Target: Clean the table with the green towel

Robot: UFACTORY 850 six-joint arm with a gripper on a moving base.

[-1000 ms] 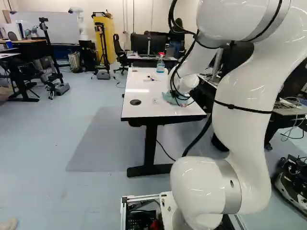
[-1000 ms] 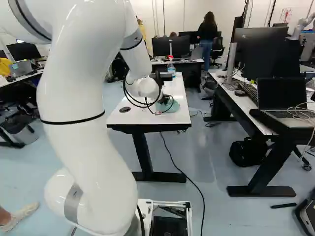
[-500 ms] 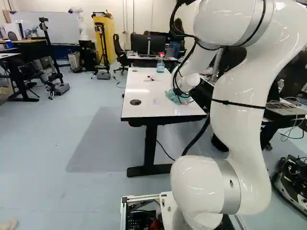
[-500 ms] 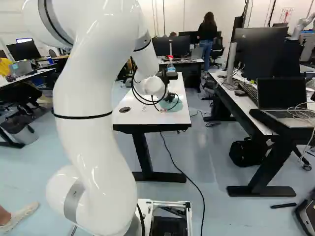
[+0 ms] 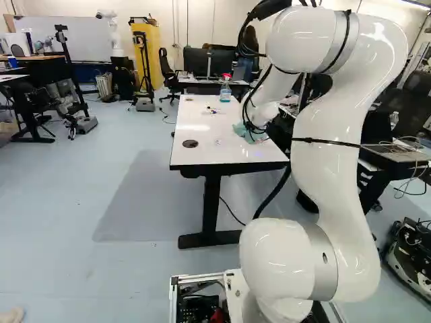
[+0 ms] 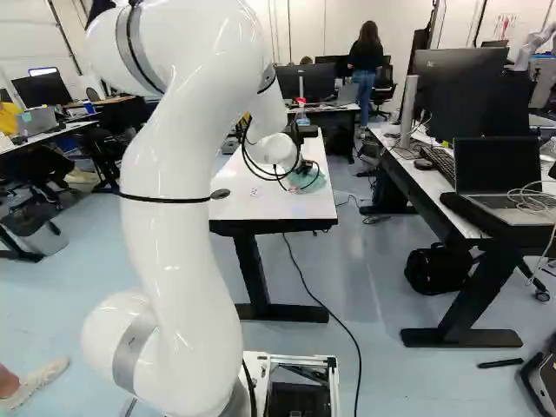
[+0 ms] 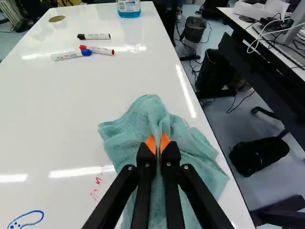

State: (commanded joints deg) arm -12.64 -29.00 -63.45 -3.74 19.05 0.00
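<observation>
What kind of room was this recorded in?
Probably a robotics lab or shared tech workspace: another robot arm stands by a whiteboard at the far left of the left base view, and desks with monitors and an open laptop line the right base view.

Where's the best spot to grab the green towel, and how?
Probably the raised fold in the middle of the towel, from above, a finger on each side: it stands up, while the edges spread flatter over the table. The pincer is shut on it there.
</observation>
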